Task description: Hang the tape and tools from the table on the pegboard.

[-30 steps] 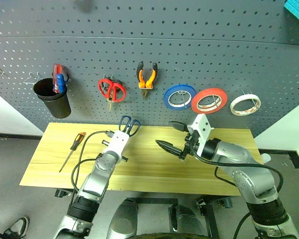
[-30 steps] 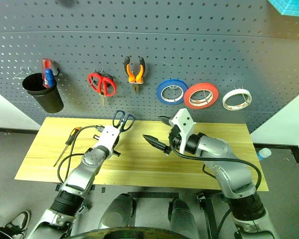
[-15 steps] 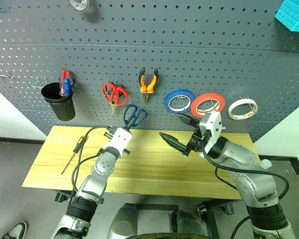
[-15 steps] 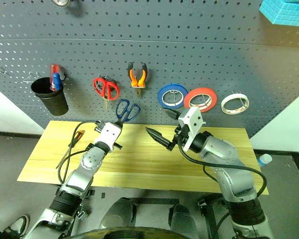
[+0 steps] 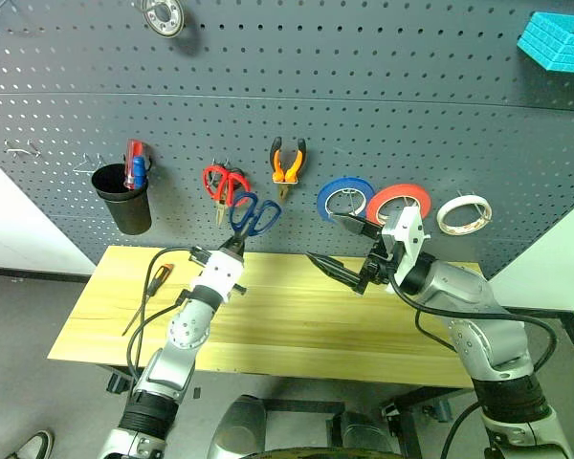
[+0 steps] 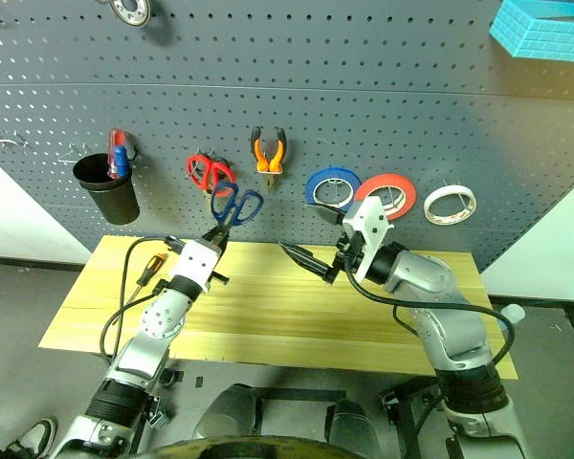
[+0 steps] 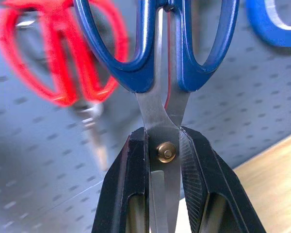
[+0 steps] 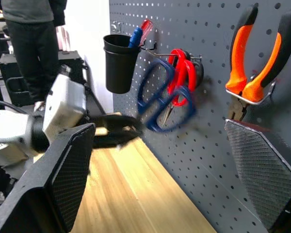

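Observation:
My left gripper [image 5: 235,246] is shut on the blades of the blue-handled scissors [image 5: 255,214], just at the pivot [image 7: 165,151]. The handles point up against the pegboard [image 5: 411,96], just right of and below the red scissors [image 5: 225,182]. My right gripper [image 5: 321,237] stands open over the table [image 5: 297,325], in front of the red tape [image 5: 402,189], which hangs on the board. The orange-and-black pliers [image 5: 286,167] hang there too. The screwdriver [image 5: 158,280] lies on the table's left part.
A black cup [image 5: 129,199] with red and blue items, a blue tape roll [image 5: 349,180] and a white tape roll [image 5: 464,200] hang on the board. A cyan basket [image 5: 555,38] sits at the top right. A person [image 8: 34,29] stands beyond the table's left end.
The left gripper has lifted the blue scissors higher and tipped them up to the pegboard beside the red scissors. The camera has tilted upward. The right gripper has risen a little.

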Robot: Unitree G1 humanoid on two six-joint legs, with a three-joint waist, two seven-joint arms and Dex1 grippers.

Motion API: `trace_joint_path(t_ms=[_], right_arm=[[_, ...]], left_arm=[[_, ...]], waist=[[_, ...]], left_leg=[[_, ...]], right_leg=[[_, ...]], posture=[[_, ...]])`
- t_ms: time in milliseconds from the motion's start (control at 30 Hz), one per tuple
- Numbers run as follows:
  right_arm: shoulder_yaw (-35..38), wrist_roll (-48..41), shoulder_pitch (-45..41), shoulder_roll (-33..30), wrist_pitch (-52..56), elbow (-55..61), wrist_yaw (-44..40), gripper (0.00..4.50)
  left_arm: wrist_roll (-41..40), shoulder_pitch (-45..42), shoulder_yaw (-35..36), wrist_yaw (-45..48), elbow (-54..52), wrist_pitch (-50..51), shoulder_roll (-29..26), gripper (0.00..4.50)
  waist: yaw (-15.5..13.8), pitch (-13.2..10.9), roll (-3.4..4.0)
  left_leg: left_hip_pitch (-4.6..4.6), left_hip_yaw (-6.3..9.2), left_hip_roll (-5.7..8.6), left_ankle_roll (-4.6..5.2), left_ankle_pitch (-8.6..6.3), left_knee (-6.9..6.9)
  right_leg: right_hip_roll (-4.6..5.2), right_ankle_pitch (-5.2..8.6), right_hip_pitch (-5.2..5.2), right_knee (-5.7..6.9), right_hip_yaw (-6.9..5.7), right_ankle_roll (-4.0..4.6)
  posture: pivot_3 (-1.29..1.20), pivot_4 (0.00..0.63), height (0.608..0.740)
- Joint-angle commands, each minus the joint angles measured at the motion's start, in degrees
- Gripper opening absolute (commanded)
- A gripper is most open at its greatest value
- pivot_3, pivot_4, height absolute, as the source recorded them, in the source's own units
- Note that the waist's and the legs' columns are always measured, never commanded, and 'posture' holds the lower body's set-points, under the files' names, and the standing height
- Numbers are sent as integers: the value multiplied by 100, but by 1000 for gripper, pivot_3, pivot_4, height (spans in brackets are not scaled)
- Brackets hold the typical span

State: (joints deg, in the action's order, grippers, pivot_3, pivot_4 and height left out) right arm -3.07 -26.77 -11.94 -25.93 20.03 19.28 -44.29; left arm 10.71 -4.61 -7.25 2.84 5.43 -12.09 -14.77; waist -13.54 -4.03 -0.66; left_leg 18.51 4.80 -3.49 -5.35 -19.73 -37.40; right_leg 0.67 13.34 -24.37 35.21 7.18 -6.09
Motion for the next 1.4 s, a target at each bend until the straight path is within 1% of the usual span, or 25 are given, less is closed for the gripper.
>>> trace_joint_path(t_ms=[33,200,700,1400], right_arm=[[72,9,-131,-28,-165,15,-83,4500],[60,46,-154,-1,-193,-40,-137,4500],[76,59,-60,-19,-122,61,-78,4500],[33,77,-29,-23,-52,107,5,4500]], left_arm=[[-58,-44,308,-185,-487,-140,54,554],[-119,-150,581,-251,-594,-137,56,554],[-330,-450,757,-28,-267,230,144,554],[-427,-869,707,302,339,289,112,554]], waist=[[-13,2,-2],[-4,9,-1],[-2,61,-1],[3,91,-3]], left_leg=[[-3,0,0,0,0,-2],[-8,0,0,0,0,-1],[-14,0,0,0,0,-2],[-17,0,1,0,0,-3]], right_leg=[[0,1,4,0,0,1],[-1,1,9,1,0,1],[-1,-2,14,5,0,-4],[-1,-3,17,10,0,-4]], posture=[[411,0,720],[412,0,720],[399,0,720],[397,0,720]])
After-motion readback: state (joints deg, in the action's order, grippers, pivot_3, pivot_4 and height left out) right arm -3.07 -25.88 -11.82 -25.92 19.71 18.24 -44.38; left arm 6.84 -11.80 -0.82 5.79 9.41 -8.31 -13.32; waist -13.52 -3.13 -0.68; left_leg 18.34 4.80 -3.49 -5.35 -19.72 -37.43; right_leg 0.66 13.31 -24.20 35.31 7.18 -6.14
